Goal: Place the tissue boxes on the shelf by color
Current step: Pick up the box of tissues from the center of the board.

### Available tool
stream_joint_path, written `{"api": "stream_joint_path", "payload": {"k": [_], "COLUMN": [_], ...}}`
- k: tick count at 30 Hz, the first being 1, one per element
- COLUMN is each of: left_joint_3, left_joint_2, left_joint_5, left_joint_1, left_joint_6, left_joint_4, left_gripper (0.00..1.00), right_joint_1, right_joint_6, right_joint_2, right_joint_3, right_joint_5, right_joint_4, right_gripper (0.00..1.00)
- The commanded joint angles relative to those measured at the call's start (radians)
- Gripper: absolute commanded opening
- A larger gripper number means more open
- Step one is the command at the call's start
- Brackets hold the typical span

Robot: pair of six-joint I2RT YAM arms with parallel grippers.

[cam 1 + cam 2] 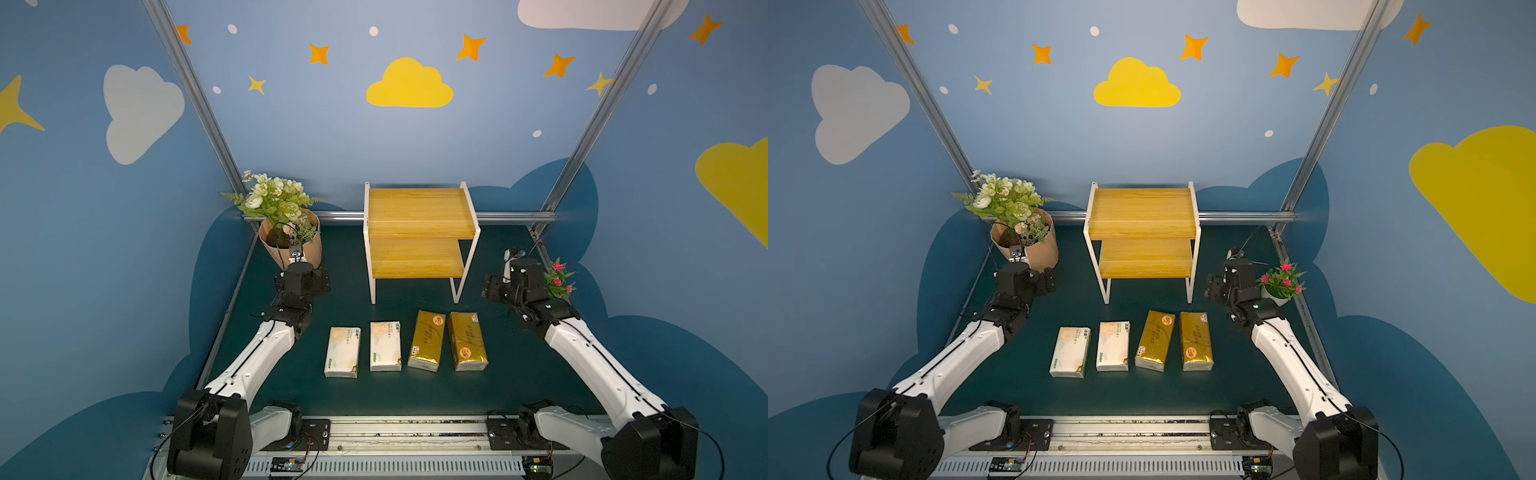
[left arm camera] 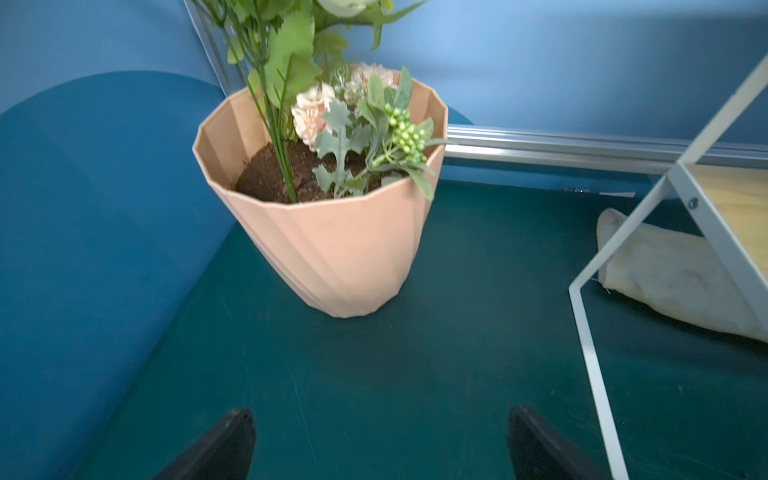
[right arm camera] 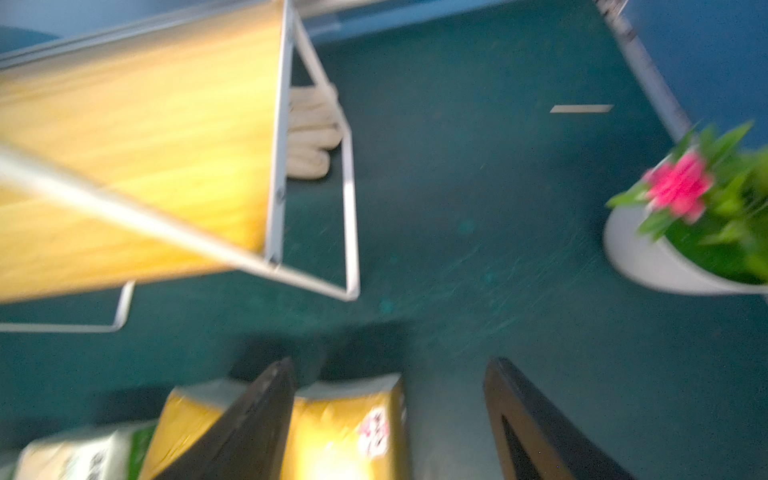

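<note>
Four tissue boxes lie in a row on the green mat in front of the shelf [image 1: 419,212] [image 1: 1144,210]. Two are white-cream [image 1: 343,352] [image 1: 385,346], two are shiny gold [image 1: 427,340] [image 1: 467,340]. Both shelf boards are bare. My left gripper [image 2: 380,419] [image 1: 309,279] is open over bare mat, left of the shelf and facing the flowerpot. My right gripper [image 3: 390,365] [image 1: 492,286] is open and holds nothing. It hovers right of the shelf, just beyond the far end of the right gold pack [image 3: 349,428]. The right wrist view is blurred.
A peach flowerpot [image 1: 291,245] [image 2: 332,249] with artificial flowers stands at the back left. A small white pot with pink flowers [image 1: 559,280] [image 3: 681,232] sits beside the right wrist. A white fabric glove lies under the shelf.
</note>
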Motion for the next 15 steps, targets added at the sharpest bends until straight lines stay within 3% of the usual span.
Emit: {"api": "stream_joint_path", "payload": {"k": [1,3,7,15], "left_joint_3": [-0.018,-0.023,0.003,0.018], "left_joint_2": [-0.056,-0.064,-0.023,0.0], "left_joint_5": [-0.13,-0.155,-0.178,-0.223], "left_joint_1": [-0.079,-0.115,-0.158,-0.189], "left_joint_6": [-0.132,-0.179,-0.214,-0.243], "left_joint_4": [-0.165,-0.182,-0.22,-0.236], "left_gripper": [1.0,1.0,1.0,1.0], "right_joint_1": [0.076,0.12,0.206,0.295], "right_joint_6": [0.186,0.232,0.268,0.336], "right_joint_2": [-0.091,-0.139,-0.174,-0.09], "right_joint_3": [-0.062,-0.106,-0.163,-0.189], "right_joint_5": [-0.056,-0.062,-0.016,-0.008], "right_joint_4": [-0.265,-0.301,-0.346,-0.333], "right_gripper": [0.9,0.98,0.98,0.98]}}
